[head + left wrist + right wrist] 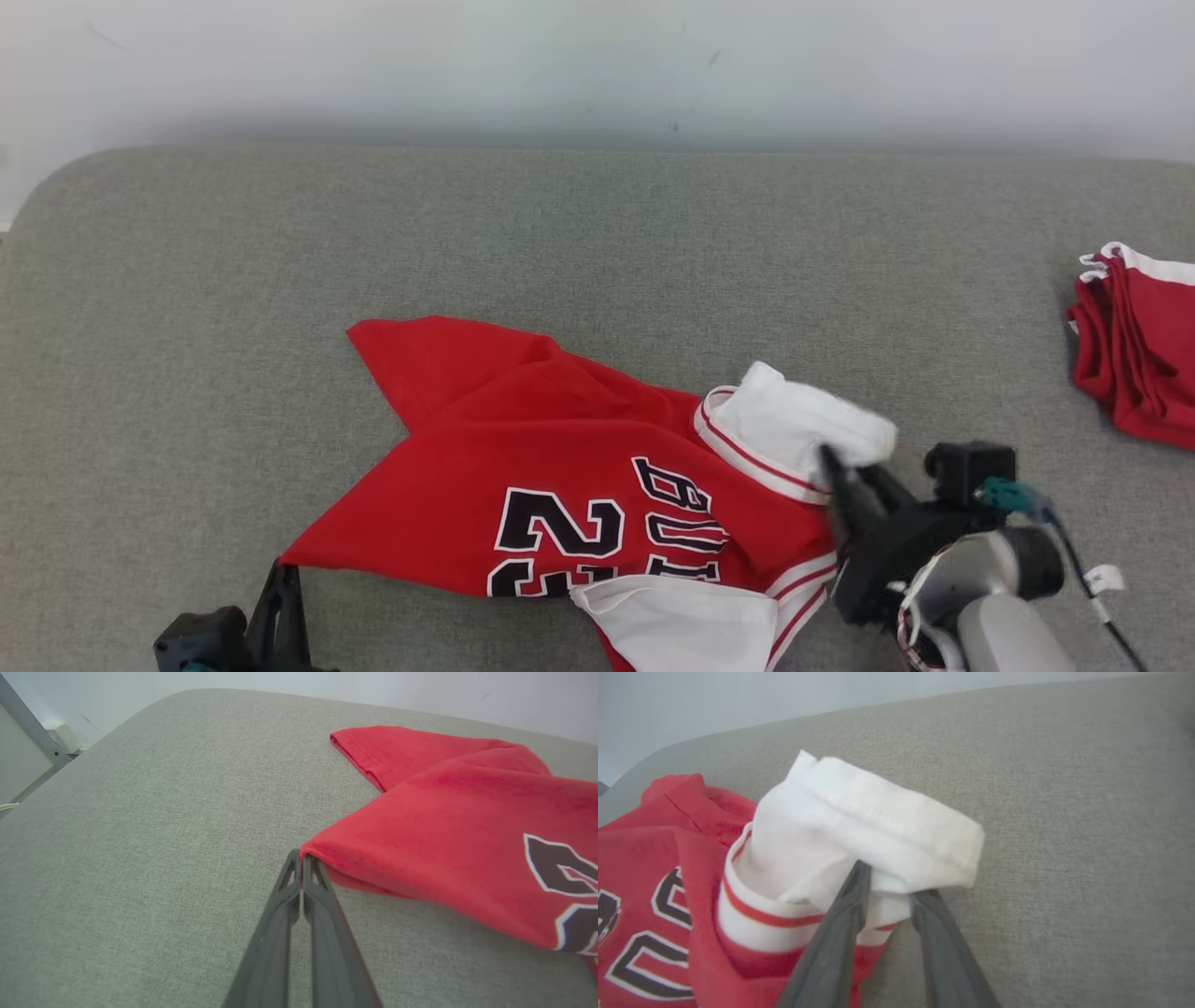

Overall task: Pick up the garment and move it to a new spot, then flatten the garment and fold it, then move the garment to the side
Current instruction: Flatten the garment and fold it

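Finding the jersey [560,448] lying rumpled near the front of the surface [597,233]. Pressing the left pincer [302,858] fully shut at its red corner; struggling to tell whether cloth is actually caught. Spreading the right pincer [891,879] around the white sleeve [878,812], gripping nothing yet. Risking a pinch on one loose layer only, letting the sleeve slide out on lifting; risking a left-side slip, leaving the jersey dragging lopsided. Losing the jersey's lower edge off the head view; seeing another red garment [1134,355] cropped at right.
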Robot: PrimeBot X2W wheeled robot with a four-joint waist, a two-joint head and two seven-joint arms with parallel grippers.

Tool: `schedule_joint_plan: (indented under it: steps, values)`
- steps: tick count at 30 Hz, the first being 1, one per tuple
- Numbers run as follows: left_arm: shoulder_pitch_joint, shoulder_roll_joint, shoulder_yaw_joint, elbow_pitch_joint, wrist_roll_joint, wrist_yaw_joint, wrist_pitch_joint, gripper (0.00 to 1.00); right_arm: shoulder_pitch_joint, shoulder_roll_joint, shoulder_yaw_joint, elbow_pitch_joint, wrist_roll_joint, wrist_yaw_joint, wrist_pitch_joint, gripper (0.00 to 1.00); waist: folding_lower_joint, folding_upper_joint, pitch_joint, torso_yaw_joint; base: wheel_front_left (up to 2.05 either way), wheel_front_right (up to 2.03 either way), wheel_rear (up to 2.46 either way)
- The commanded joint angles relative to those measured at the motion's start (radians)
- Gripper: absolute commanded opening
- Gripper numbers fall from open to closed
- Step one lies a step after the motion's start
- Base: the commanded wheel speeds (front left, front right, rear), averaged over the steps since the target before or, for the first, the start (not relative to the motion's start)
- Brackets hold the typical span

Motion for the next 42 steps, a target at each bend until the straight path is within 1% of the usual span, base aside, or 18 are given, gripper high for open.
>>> schedule_joint_plan:
  steps: [1,5,8,9,13,15,17,18,20,23,24,25,26,31,33,36,39,42]
  values:
    - [-0.01,-0.002,-0.003,0.004,0.003,-0.003,0.0,0.0,-0.025,-0.016,-0.014,0.0,-0.014,-0.002,-0.03,0.0,-0.0001,-0.0001,0.002,0.005,0.0,0.0,0.0]
    - [-0.021,-0.008,-0.015,0.008,0.003,-0.009,-0.002,0.0,-0.081,-0.047,-0.075,0.001,-0.093,-0.002,-0.089,0.0,-0.0001,-0.0001,-0.001,0.009,0.0,0.0,0.0]
    - [-0.02,-0.009,-0.024,0.009,0.006,-0.01,0.003,0.0,-0.128,-0.074,-0.134,-0.014,-0.167,-0.002,-0.102,0.0,-0.0001,-0.0001,-0.006,0.011,0.0,0.0,0.0]
    - [-0.014,-0.006,-0.027,0.004,0.004,-0.009,0.01,0.0,-0.155,-0.094,-0.161,-0.033,-0.205,-0.002,-0.103,0.0,-0.0001,-0.0001,-0.008,0.013,0.0,0.0,0.0]
    - [0.016,-0.004,-0.031,-0.011,-0.014,-0.012,0.023,0.0,-0.194,-0.125,-0.197,-0.088,-0.247,-0.002,-0.103,0.0,-0.0001,-0.0001,-0.009,0.023,0.0,0.0,0.0]
    - [0.027,-0.005,-0.04,-0.026,-0.028,-0.028,0.031,0.0,-0.204,-0.136,-0.209,-0.113,-0.254,-0.003,-0.092,0.0,-0.0001,-0.0001,-0.008,0.028,0.0,0.0,0.0]
    - [0.043,0.002,-0.065,-0.037,-0.027,-0.054,0.049,0.0,-0.194,-0.142,-0.211,-0.129,-0.257,-0.002,-0.061,0.0,-0.0001,-0.0001,-0.008,0.034,0.0,0.0,0.0]
    - [0.043,0.002,-0.065,-0.037,-0.027,-0.054,0.049,0.0,-0.194,-0.142,-0.211,-0.129,-0.257,-0.002,-0.061,0.0,-0.0001,-0.0001,-0.008,0.034,0.0,0.0,0.0]
    - [0.063,0.002,-0.107,-0.048,-0.031,-0.083,0.077,0.0,-0.155,-0.145,-0.219,-0.135,-0.257,-0.002,0.002,0.0,-0.0001,-0.0001,-0.009,0.042,0.0,0.0,0.0]
    - [0.091,-0.007,-0.164,-0.053,-0.044,-0.122,0.122,0.0,-0.08,-0.117,-0.259,-0.124,-0.239,-0.002,0.151,0.0,-0.0001,-0.0001,-0.009,0.052,0.0,0.0,0.0]
    - [0.099,-0.013,-0.178,-0.049,-0.049,-0.13,0.137,0.0,-0.058,-0.109,-0.272,-0.126,-0.231,-0.002,0.195,0.29,-0.0001,-0.0001,-0.009,0.056,0.0,0.0,0.0]
    - [0.106,-0.014,-0.188,-0.047,-0.051,-0.135,0.145,0.07,-0.039,-0.099,-0.283,-0.134,-0.224,-0.002,0.232,1.0,-0.0001,-0.0001,-0.008,0.058,0.0,0.0,0.0]
    - [0.111,-0.019,-0.194,-0.042,-0.062,-0.137,0.153,1.0,-0.019,-0.09,-0.287,-0.149,-0.214,-0.002,0.255,1.0,-0.0001,-0.0001,-0.007,0.059,0.0,0.0,0.0]
    - [0.132,-0.026,-0.177,-0.037,-0.126,-0.148,0.197,1.0,0.066,-0.067,-0.33,-0.234,-0.185,-0.002,0.31,1.0,-0.0001,-0.0001,-0.007,0.056,0.0,0.0,0.0]
    - [0.136,-0.021,-0.147,-0.057,-0.179,-0.158,0.218,1.0,0.083,-0.057,-0.353,-0.275,-0.182,-0.002,0.319,1.0,-0.0001,-0.0001,-0.008,0.051,0.0,0.0,0.0]
    - [0.102,0.002,-0.065,-0.116,-0.211,-0.137,0.183,1.0,0.097,-0.049,-0.386,-0.338,-0.2,-0.002,0.301,1.0,-0.0001,-0.0001,-0.005,0.041,0.0,0.0,0.0]
    - [0.031,0.021,-0.012,-0.145,-0.194,-0.117,0.156,1.0,0.093,-0.034,-0.393,-0.377,-0.214,-0.002,0.276,1.0,-0.0001,-0.0001,0.001,0.031,0.0,0.0,0.0]
    - [-0.063,0.026,-0.012,-0.121,-0.173,-0.117,0.177,1.0,0.08,-0.02,-0.367,-0.398,-0.207,-0.002,0.265,1.0,-0.0001,-0.0001,0.008,0.012,0.0,0.0,0.0]
